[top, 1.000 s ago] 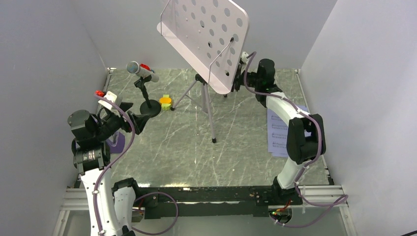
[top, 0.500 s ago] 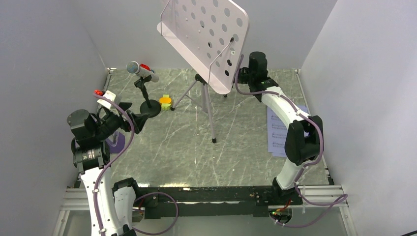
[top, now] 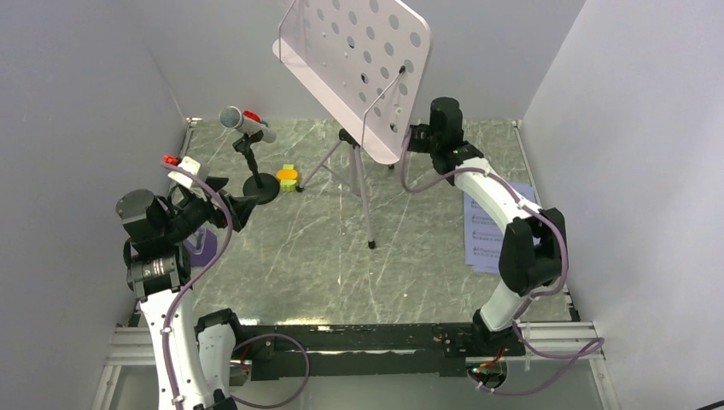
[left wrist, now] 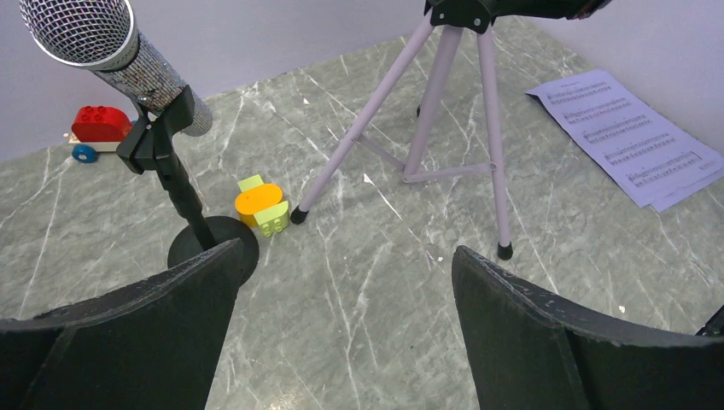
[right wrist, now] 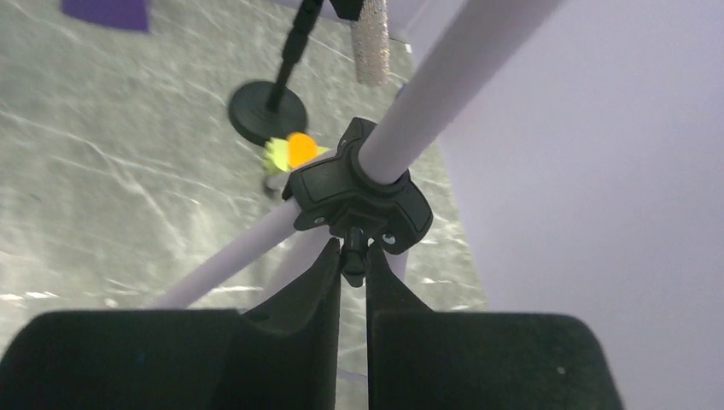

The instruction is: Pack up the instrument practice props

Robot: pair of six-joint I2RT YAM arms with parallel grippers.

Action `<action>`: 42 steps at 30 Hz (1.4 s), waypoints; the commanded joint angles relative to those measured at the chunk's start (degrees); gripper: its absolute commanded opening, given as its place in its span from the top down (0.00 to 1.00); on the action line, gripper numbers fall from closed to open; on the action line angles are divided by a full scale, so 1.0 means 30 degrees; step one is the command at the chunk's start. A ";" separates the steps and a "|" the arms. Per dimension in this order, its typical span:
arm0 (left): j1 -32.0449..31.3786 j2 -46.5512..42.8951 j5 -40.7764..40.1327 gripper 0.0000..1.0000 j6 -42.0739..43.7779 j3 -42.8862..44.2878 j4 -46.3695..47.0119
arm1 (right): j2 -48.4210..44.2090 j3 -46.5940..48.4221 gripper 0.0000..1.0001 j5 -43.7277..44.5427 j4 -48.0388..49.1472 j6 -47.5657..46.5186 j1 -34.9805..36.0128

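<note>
The pale perforated music stand (top: pixel 354 64) stands on tripod legs (top: pixel 363 192) mid-table. My right gripper (top: pixel 411 141) reaches under its desk. In the right wrist view the right gripper (right wrist: pixel 353 256) is shut on a small black knob (right wrist: pixel 353 263) below the stand's black hub (right wrist: pixel 359 184). The silver microphone (top: pixel 246 124) on its black round base (left wrist: pixel 213 248) stands at the left. Beside it is the orange-and-yellow-green block (left wrist: pixel 262 203). Lilac sheet-music pages (top: pixel 482 231) lie at the right. The purple metronome (top: pixel 201 245) is partly hidden behind my left arm. My left gripper (left wrist: pixel 341 265) hangs open and empty near the microphone base.
A red toy piece (left wrist: pixel 98 128) lies by the back wall behind the microphone. Grey walls close in the table (top: pixel 299 256) on the left, back and right. The stand's legs spread wide across the table's middle.
My right gripper closed its jaws on the knob at the hub. The left arm stayed put.
</note>
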 commanded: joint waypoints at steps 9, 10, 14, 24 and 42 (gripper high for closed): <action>0.1069 -0.0167 0.0599 0.04 -0.1763 -0.0301 0.2554 | -0.4106 -0.8590 1.00 0.4297 0.1086 -2.2500 0.1257; 0.1071 -0.0206 0.0651 0.04 -0.1760 -0.0390 0.2556 | -0.4059 -0.9043 1.00 0.4505 0.1261 -2.4086 0.1276; 0.1071 -0.0222 0.0819 0.04 -0.1675 -0.0598 0.2523 | -0.3357 -1.1166 1.00 0.5345 0.4256 -3.0061 0.1165; 0.1057 -0.0616 0.1163 0.04 -0.1782 -0.1101 0.2576 | -0.1569 -1.4360 0.46 0.5036 1.2275 -3.2728 0.0534; 0.1041 -0.0277 0.2226 0.04 -0.5345 -0.2480 0.6145 | -0.6108 -0.8890 0.35 0.8778 0.0592 0.2416 -0.2715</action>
